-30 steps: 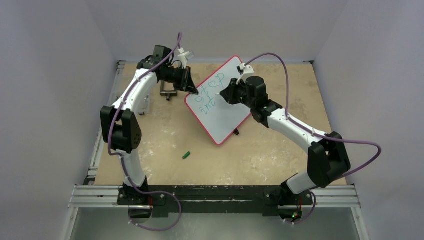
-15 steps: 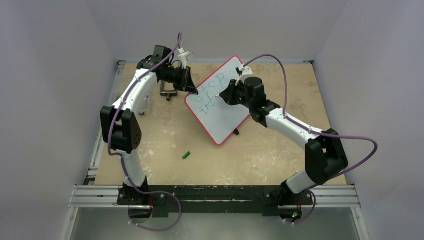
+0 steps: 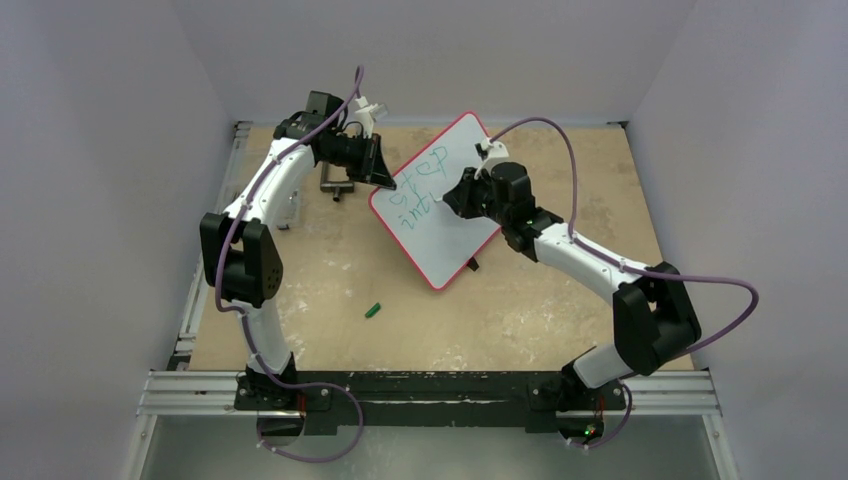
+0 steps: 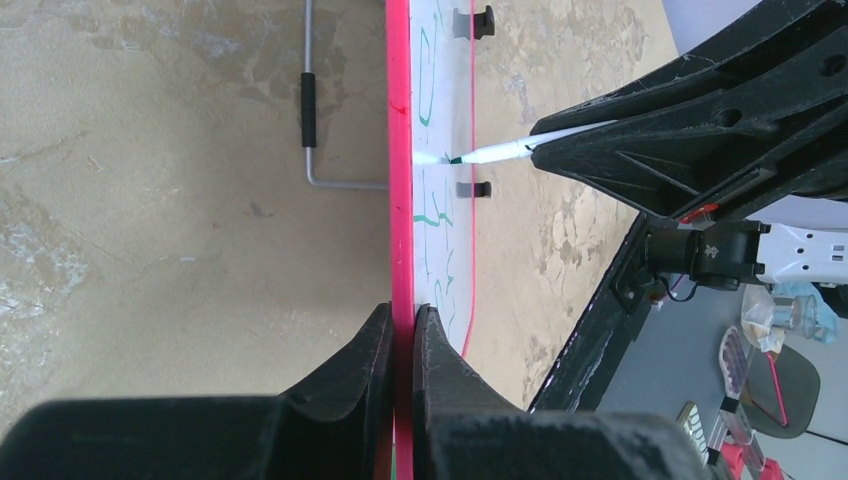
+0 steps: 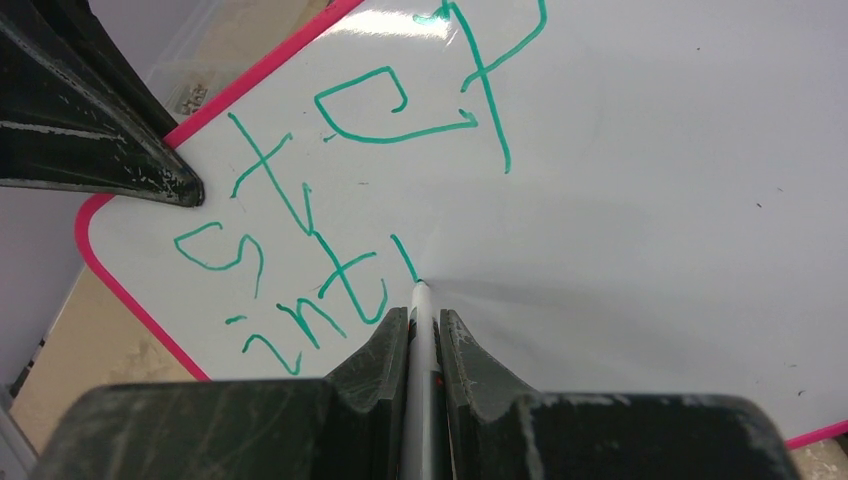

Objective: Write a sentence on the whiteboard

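On the whiteboard (image 5: 650,200), a marker (image 5: 420,320) touches the green sentence (image 5: 300,205).

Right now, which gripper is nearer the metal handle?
Left. The left gripper clamps the whiteboard beside the handle; the right gripper, holding a marker, is across the whiteboard.

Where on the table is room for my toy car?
Bare table lies between the green cap and the right arm, and in the far right corner past the whiteboard. Crowded at the board: the left gripper clamps its left end, the right gripper holds a marker near its middle.
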